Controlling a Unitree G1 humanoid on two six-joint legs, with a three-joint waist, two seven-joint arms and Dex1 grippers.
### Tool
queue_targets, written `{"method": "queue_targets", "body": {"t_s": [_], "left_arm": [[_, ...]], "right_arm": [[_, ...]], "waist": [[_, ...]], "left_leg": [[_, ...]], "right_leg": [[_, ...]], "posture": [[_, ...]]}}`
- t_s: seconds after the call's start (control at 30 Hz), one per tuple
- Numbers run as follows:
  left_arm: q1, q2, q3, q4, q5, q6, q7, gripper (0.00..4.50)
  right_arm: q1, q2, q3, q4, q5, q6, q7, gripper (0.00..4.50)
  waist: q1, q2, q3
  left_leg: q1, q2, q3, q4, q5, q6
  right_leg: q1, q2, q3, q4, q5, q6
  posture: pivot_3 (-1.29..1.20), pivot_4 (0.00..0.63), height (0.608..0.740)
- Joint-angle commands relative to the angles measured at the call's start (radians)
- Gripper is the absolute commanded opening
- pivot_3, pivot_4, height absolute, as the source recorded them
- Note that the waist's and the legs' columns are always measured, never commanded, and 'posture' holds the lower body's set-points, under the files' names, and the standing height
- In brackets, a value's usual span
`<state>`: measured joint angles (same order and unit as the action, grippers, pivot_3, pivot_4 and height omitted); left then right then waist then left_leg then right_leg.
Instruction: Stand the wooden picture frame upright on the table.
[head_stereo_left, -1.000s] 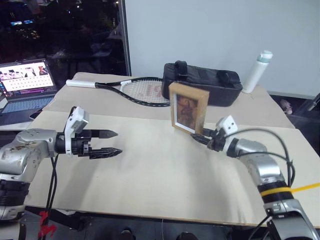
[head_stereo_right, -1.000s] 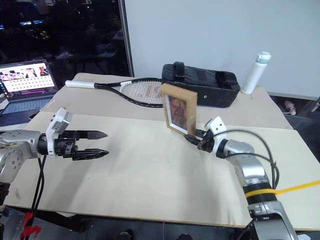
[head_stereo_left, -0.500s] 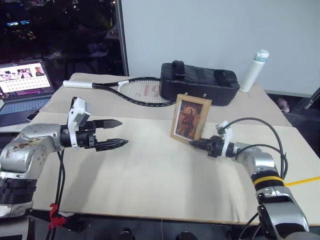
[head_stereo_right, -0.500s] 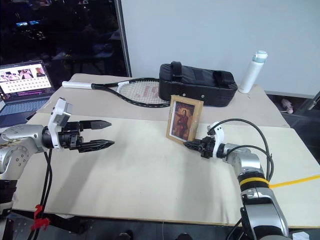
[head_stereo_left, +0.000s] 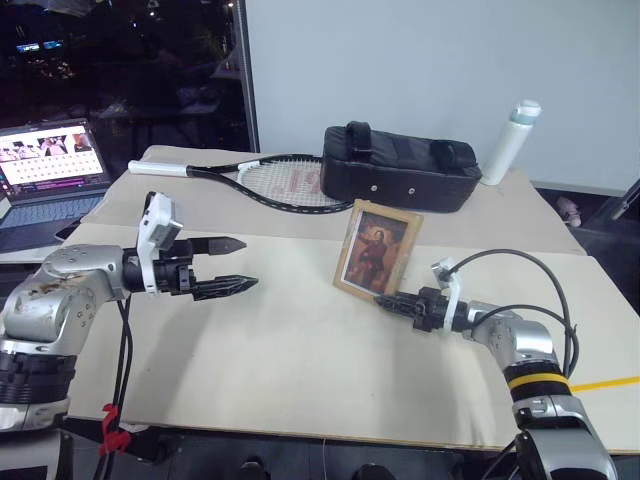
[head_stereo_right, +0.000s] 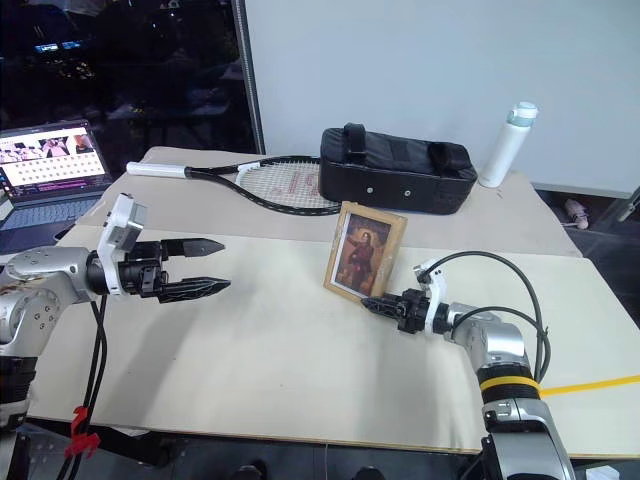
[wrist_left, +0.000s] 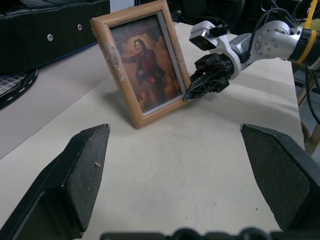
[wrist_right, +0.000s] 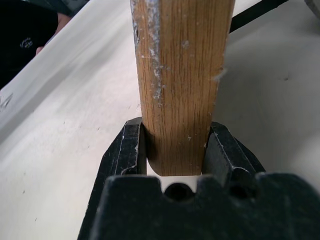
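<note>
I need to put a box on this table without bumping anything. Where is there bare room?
Bare table lies in front of the wooden picture frame, between the open left gripper and the right gripper clamping the frame's corner. The far side is crowded: tennis racket, black bag, white bottle.

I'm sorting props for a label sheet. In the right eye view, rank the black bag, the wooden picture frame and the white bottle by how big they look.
Largest to smallest:
1. Black zipped fabric bag
2. Light wooden picture frame
3. White cylindrical bottle

The frame stands nearer the camera, so its lead over the bottle is unsure.
</note>
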<state>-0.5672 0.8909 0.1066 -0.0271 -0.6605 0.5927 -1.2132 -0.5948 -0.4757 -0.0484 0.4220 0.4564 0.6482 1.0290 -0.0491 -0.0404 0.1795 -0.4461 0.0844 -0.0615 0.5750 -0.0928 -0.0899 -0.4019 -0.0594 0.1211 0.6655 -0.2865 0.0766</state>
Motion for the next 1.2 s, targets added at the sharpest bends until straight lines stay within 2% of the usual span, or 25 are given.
{"method": "queue_targets", "body": {"t_s": [0.03,0.13,0.2,0.27,0.43,0.67,0.77,0.83,0.9,1.0,1.1,1.2], "left_arm": [[-0.026,0.0,0.005,-0.01,0.005,-0.003,-0.013,4.5],[-0.036,-0.003,-0.005,0.003,0.013,-0.007,-0.018,4.5],[-0.042,-0.008,-0.007,0.009,0.017,-0.008,-0.019,4.5],[-0.046,-0.013,-0.008,0.012,0.021,-0.007,-0.02,4.5],[-0.054,-0.024,-0.005,0.019,0.025,-0.004,-0.021,4.5],[-0.06,-0.044,0.013,0.032,0.016,0.01,0.001,4.5],[-0.038,-0.057,0.028,0.028,0.035,-0.015,0.034,4.5],[-0.017,-0.068,0.044,0.02,0.044,-0.028,0.065,4.5],[0.001,-0.089,0.04,0.023,0.065,-0.036,0.111,4.5],[0.024,-0.116,-0.004,0.013,0.149,-0.092,0.167,4.5],[0.036,-0.165,0.0,-0.036,0.148,-0.064,0.245,4.5],[0.072,-0.166,-0.017,-0.091,0.184,-0.086,0.267,4.5]], "right_arm": [[0.034,-0.007,0.033,-0.027,0.004,0.072,0.017,1.22],[0.039,-0.018,0.027,-0.051,0.021,0.128,0.023,1.22],[0.04,-0.028,0.022,-0.061,0.025,0.142,0.023,2.23],[0.04,-0.035,0.009,-0.068,0.031,0.144,0.021,2.75],[0.048,-0.058,-0.026,-0.09,0.049,0.139,0.016,4.47],[0.137,-0.171,-0.063,-0.206,0.071,0.142,0.067,4.47],[0.253,-0.282,-0.074,-0.327,0.074,0.082,0.157,4.47],[0.333,-0.341,-0.077,-0.392,0.031,-0.041,0.199,4.47],[0.366,-0.376,-0.141,-0.465,0.048,-0.053,0.169,4.47],[0.418,-0.431,-0.188,-0.552,-0.036,-0.191,0.123,4.47],[0.474,-0.457,-0.273,-0.692,-0.007,-0.151,0.073,4.47],[0.523,-0.454,-0.344,-0.854,0.085,-0.095,0.055,4.47]], "waist": [[-0.001,0.0,0.0],[-0.001,0.0,0.0],[0.001,0.0,0.0],[0.003,0.0,0.0],[0.002,0.0,0.0],[0.01,0.0,0.0],[0.013,0.0,0.0],[0.013,0.001,0.0],[0.004,0.001,0.0],[-0.007,0.002,0.0],[-0.002,0.002,0.0],[0.001,0.002,0.0]], "left_leg": [[0.0,0.0,0.0,0.0,0.0,0.0],[0.0,0.0,0.0,0.0,0.0,0.0],[0.0,0.0,0.0,0.0,0.0,0.0],[0.0,0.0,0.0,0.0,0.0,0.0],[0.0,0.0,0.0,0.0,0.0,0.0],[-0.001,0.0,0.0,0.001,0.0,0.0],[-0.002,0.0,0.0,0.0,0.0,0.0],[-0.002,0.0,0.0,0.0,0.0,0.001],[-0.001,0.0,0.001,0.001,-0.001,0.001],[0.001,0.0,0.002,0.002,-0.001,0.001],[0.001,0.0,0.002,0.003,0.0,0.001],[-0.001,0.0,0.002,0.003,-0.001,0.001]], "right_leg": [[0.0,0.0,0.0,0.0,0.0,0.0],[0.0,0.0,0.0,0.0,0.0,0.0],[0.0,0.0,0.0,0.0,0.0,0.0],[0.0,0.0,0.0,0.0,0.0,0.0],[0.0,0.0,0.0,0.0,-0.001,0.002],[0.0,0.0,0.0,-0.001,-0.001,0.003],[0.0,0.0,0.0,-0.001,-0.001,0.003],[-0.001,0.0,0.0,-0.001,-0.002,0.004],[-0.001,0.0,0.0,-0.001,-0.002,0.004],[0.0,0.0,0.002,0.0,-0.001,0.004],[0.001,0.0,0.003,0.0,-0.001,0.005],[0.0,0.0,0.003,-0.001,-0.001,0.005]], "posture": [[0.0,0.15,0.721],[0.0,0.15,0.721],[0.0,0.15,0.721],[0.0,0.15,0.721],[0.0,0.15,0.721],[0.0,0.15,0.721],[0.0,0.15,0.721],[0.0,0.15,0.721],[0.0,0.15,0.721],[0.0,0.15,0.721],[0.0,0.15,0.721],[0.0,0.15,0.721]]}}
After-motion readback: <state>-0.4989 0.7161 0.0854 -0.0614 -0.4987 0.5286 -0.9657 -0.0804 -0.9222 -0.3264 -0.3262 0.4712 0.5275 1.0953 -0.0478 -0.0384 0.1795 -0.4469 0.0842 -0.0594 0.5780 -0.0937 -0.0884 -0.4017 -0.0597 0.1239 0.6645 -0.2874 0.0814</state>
